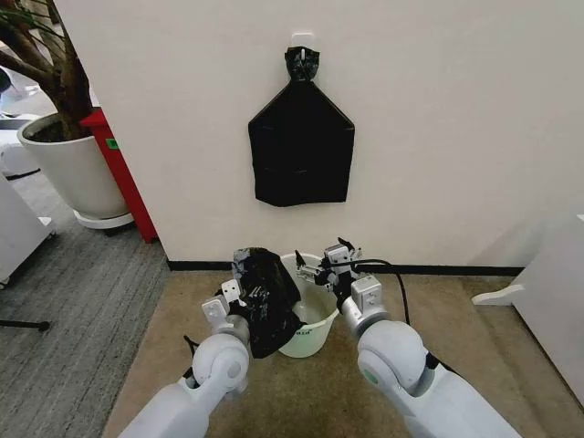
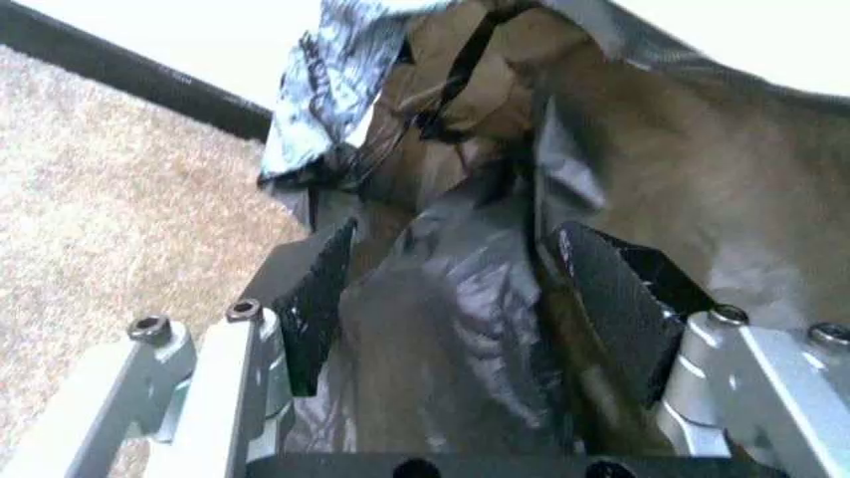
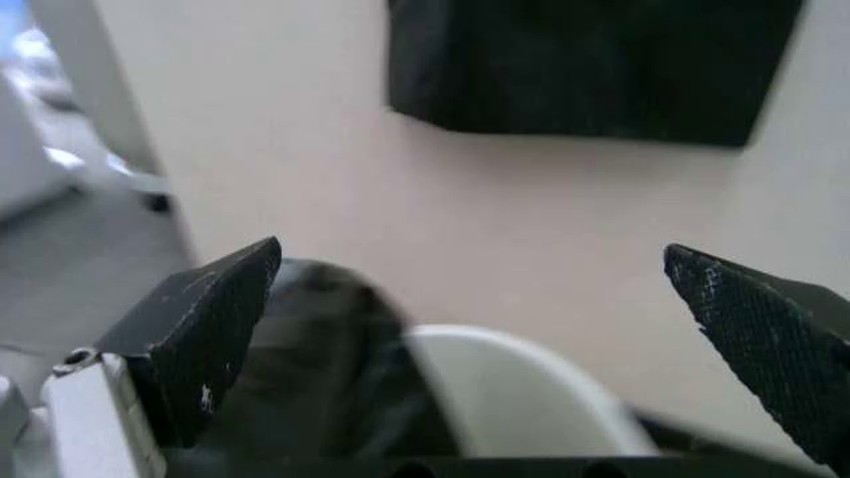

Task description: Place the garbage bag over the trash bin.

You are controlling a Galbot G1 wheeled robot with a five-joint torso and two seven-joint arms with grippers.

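White wall (image 1: 438, 137) ahead, flat black bundle (image 1: 301, 151) hanging on it from a hook, well above the bin. Beige carpet (image 1: 301, 392) under the bin. Trash bin (image 1: 315, 315), cream-white, stands on the carpet near the wall, between my two arms. Garbage bag (image 1: 265, 297), black and crinkly, bunched over the bin's left rim, draping down its outer left side. My left pincer (image 2: 452, 319) is at that left rim, fingers partly closed with bag film gathered between the pads (image 2: 614, 304). My right pincer (image 1: 321, 270) hovers over the bin's right rim, fingers spread wide, holding nothing.
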